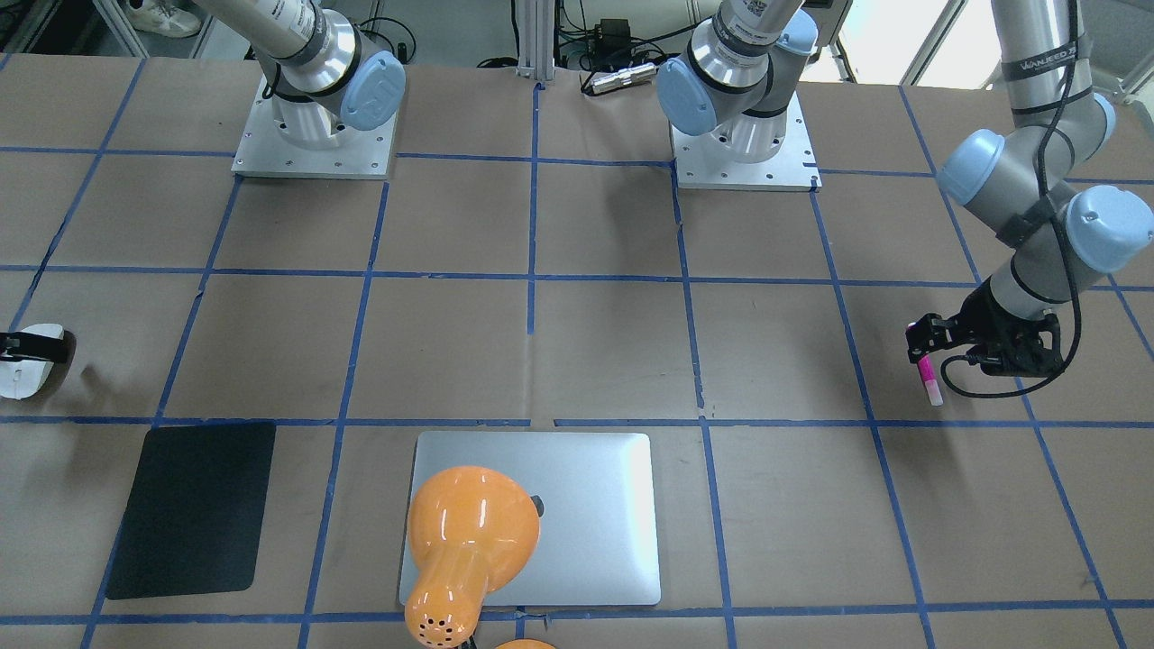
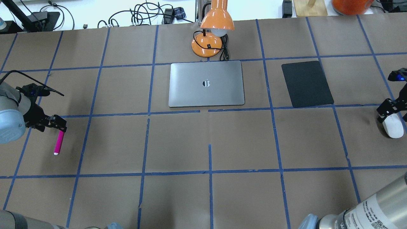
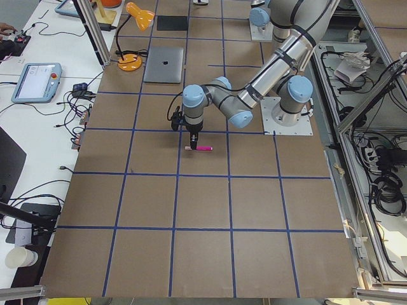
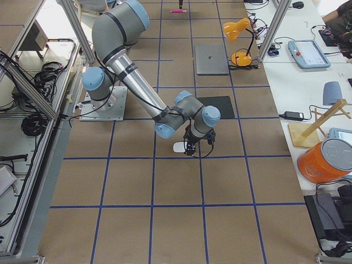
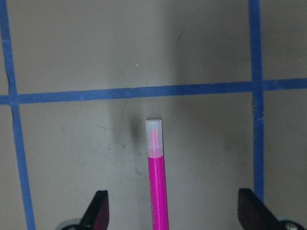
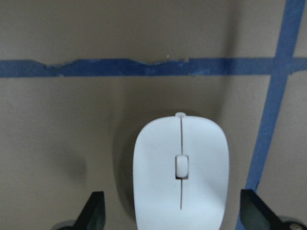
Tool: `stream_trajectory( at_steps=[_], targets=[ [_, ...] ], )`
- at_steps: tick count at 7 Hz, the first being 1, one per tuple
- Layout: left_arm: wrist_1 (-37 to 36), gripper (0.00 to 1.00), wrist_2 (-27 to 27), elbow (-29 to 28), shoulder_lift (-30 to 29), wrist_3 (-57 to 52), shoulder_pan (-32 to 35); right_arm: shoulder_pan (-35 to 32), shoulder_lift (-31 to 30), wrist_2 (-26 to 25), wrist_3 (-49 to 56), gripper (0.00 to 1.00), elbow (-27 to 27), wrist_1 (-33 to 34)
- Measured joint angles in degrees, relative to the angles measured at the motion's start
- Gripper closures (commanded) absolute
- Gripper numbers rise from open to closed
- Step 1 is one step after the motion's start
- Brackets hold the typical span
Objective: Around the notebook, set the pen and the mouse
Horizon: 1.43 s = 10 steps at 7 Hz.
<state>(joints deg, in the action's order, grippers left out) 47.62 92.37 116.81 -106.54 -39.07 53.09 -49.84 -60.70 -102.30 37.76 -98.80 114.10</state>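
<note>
The magenta pen [image 2: 58,143] lies on the table at the far left of the overhead view, its pale tip [image 5: 154,136] pointing away from the wrist. My left gripper [image 2: 58,124] is open and straddles the pen's back end, its fingers [image 5: 98,211] wide apart and clear of it. Far right, the white mouse [image 2: 392,127] rests on the table. My right gripper [image 6: 172,211] is open around the mouse's rear, with its fingers [image 6: 93,211] apart from the mouse's sides. The silver notebook [image 2: 206,83] lies closed at the table's far middle.
An orange desk lamp [image 2: 211,31] stands just beyond the notebook, and its shade [image 1: 469,518] overlaps the notebook in the front-facing view. A flat black mat [image 2: 306,83] lies right of the notebook. Blue tape lines grid the brown table.
</note>
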Motion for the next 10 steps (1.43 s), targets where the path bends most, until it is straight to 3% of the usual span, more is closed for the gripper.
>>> stream_trajectory(
  at_steps=[1, 2, 3, 5, 9, 10],
  targets=[
    [-0.29, 0.46, 0.05, -0.1, -1.51, -0.21, -0.35, 0.0, 0.0, -1.84, -0.96, 0.0, -1.16, 1.53],
    [-0.46, 0.66, 0.08, -0.11, -2.35, -0.29, -0.48, 0.0, 0.02, -2.64, -1.02, 0.25, -1.67, 3.23],
    [-0.65, 0.71, 0.08, -0.05, -2.7, -0.3, -0.5, 0.0, 0.04, -2.69, -1.13, 0.46, -1.82, 4.07],
    [-0.74, 1.0, 0.08, 0.16, -3.1, -0.32, -0.53, 0.0, 0.08, -2.43, -1.98, 0.6, -1.89, 4.81],
    [-0.2, 1.0, 0.29, 0.12, -2.57, 0.21, -0.24, -3.56, -3.95, -1.81, -6.31, 0.55, 0.04, 4.15],
    [0.6, 1.0, 0.34, 0.35, -1.78, 1.46, 0.31, -6.78, -4.64, 0.19, -7.54, 0.64, 2.23, 3.3]
  ],
)
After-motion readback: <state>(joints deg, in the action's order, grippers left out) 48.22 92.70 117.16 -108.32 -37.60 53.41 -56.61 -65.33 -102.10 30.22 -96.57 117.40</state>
